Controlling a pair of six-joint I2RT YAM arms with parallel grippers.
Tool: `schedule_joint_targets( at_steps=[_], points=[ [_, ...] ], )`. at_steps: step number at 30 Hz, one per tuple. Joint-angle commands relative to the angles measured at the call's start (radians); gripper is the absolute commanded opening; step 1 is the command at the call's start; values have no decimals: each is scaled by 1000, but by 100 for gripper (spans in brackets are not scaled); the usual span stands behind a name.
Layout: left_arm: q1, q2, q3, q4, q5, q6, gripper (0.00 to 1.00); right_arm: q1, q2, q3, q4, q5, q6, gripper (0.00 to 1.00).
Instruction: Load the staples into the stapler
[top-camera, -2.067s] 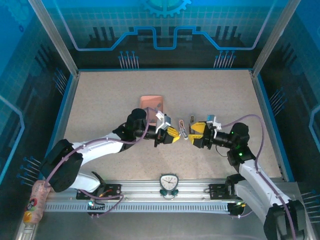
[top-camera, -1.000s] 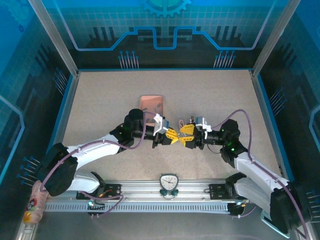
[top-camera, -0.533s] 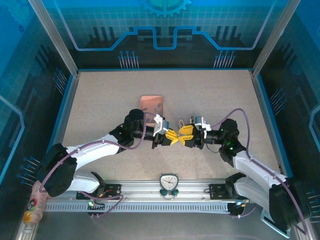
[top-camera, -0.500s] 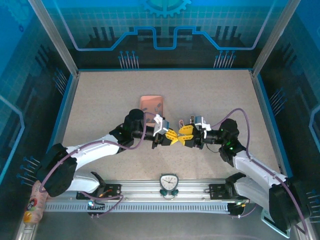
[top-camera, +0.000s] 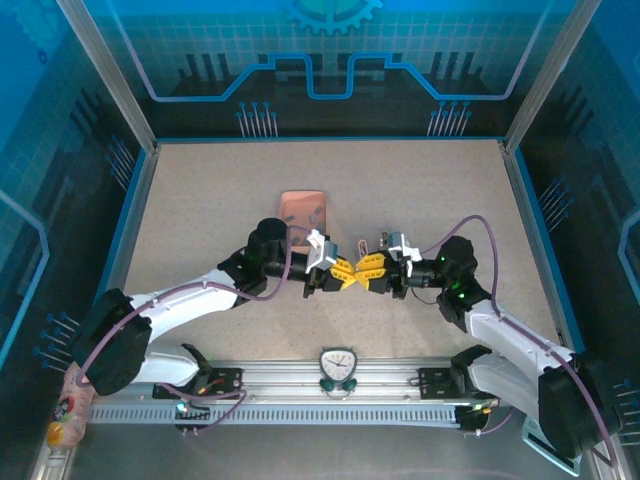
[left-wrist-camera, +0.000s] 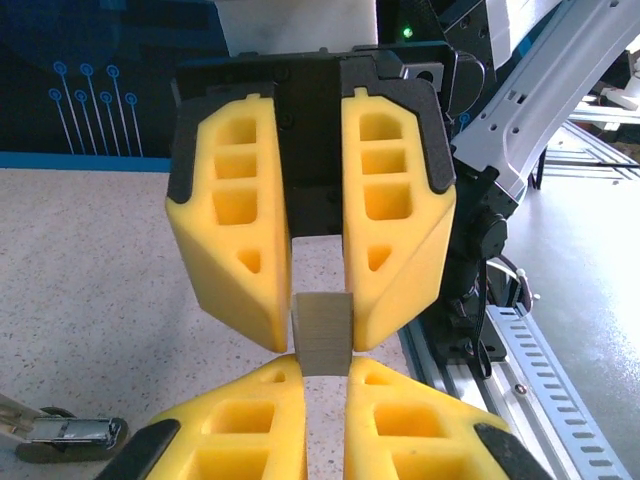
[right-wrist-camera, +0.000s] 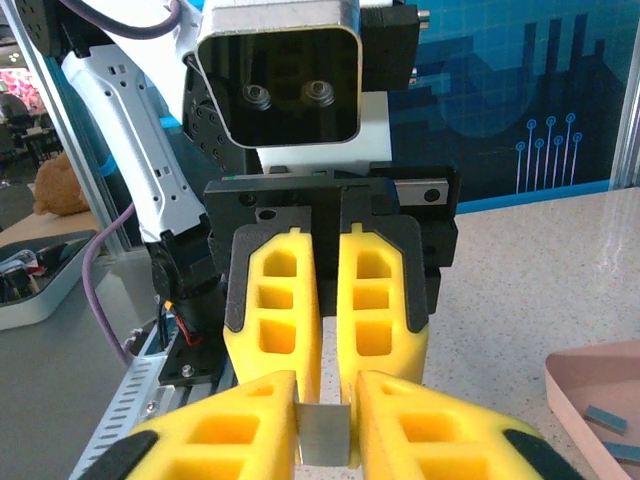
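Note:
A short grey strip of staples (left-wrist-camera: 322, 330) hangs above the table in the middle, gripped from one end. My left gripper (top-camera: 345, 272) and right gripper (top-camera: 370, 267) meet tip to tip there. The left gripper (left-wrist-camera: 323, 376) is shut on the strip's near end. The right gripper (right-wrist-camera: 328, 402) is part open around the same staples (right-wrist-camera: 327, 440) from the other side. The small stapler (left-wrist-camera: 65, 432) lies on the table just beyond the grippers, and in the top view this stapler (top-camera: 361, 246) is a small shape. More staples (right-wrist-camera: 605, 418) lie in the salmon-pink tray (top-camera: 303, 208).
The pink tray's rim (right-wrist-camera: 580, 385) lies close behind and left of the meeting point. A metal rail (top-camera: 340, 385) with a round gauge runs along the near edge. Blue walls ring the speckled tabletop (top-camera: 450, 190).
The right gripper has moved left toward the left gripper until their fingertips meet on the staple strip. The left arm has shifted only slightly.

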Motion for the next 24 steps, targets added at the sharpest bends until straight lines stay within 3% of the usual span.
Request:
schedule_joint_targets(
  at_steps=[1,5,10,14,17,21,24],
  points=[
    [-7,-31,7,-27,7,33,18,12,-5,28,18,1,-7,20],
    [-7,-45,13,-70,-30,32,39,9,-44,23,-40,51,-43,18],
    [-1,-73,33,-164,-110,-15,61,11,-119,43,-262,185,-157,20],
    [20,-103,48,-256,-178,-61,77,11,-166,53,-394,347,-212,20],
    [52,-108,85,-340,-289,-130,89,13,-177,46,-463,458,-217,20],
    [120,-72,179,-478,-420,-214,95,18,-140,43,-505,553,-197,20],
    [183,-25,225,-532,-453,-282,95,24,-83,53,-525,659,-148,20]
  ],
)
